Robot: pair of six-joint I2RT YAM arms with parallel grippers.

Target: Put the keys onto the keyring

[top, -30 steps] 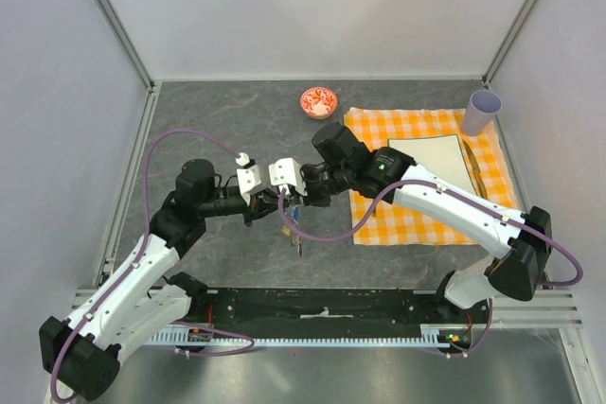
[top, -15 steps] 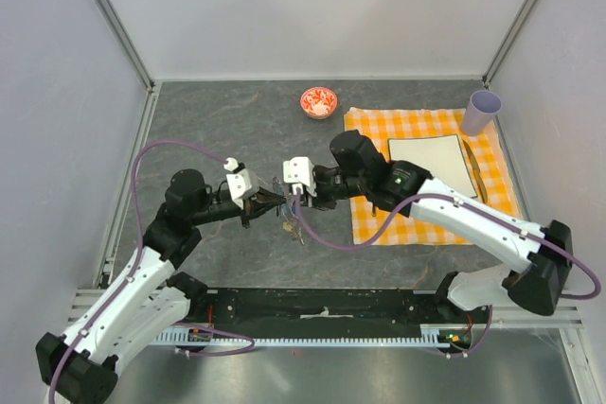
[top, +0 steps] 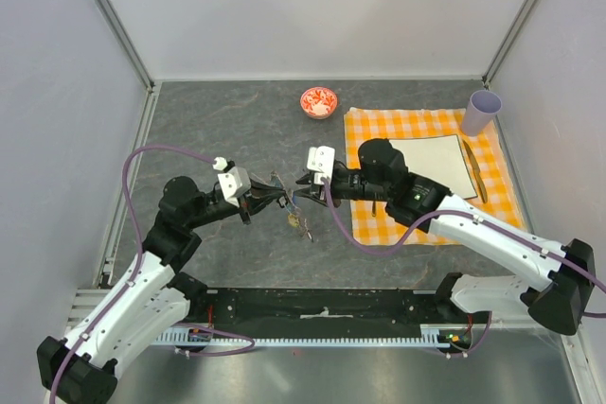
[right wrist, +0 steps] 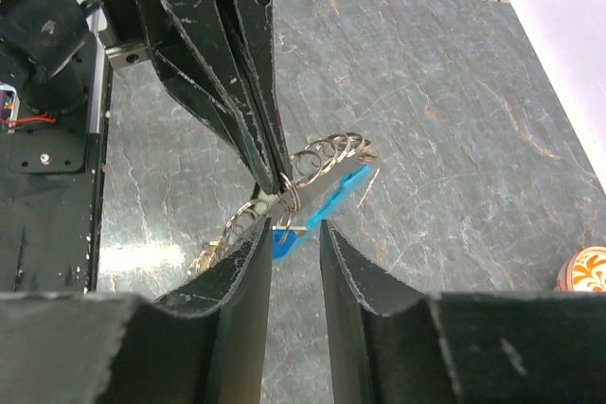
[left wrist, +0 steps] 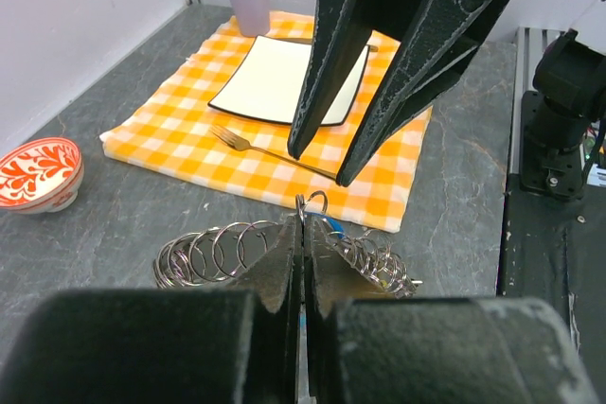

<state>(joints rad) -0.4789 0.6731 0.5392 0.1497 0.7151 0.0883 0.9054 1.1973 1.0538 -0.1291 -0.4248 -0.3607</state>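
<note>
Your left tool is pressed together on the wire of the keyring, holding it just left of the checked cloth, with the keys bunched on its near side. Your right tool reaches in from the cloth side, jaws spread, gripping nothing. On the cloth lie a fork and a plate. A lilac cup stands at its far right corner, and a red-and-white bowl sits beyond its far left corner.

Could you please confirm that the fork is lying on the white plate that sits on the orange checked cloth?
Not quite: the fork lies on the orange checked cloth beside the white plate, not on it. The left wrist view shows this. The plate itself does sit on the cloth.
</note>
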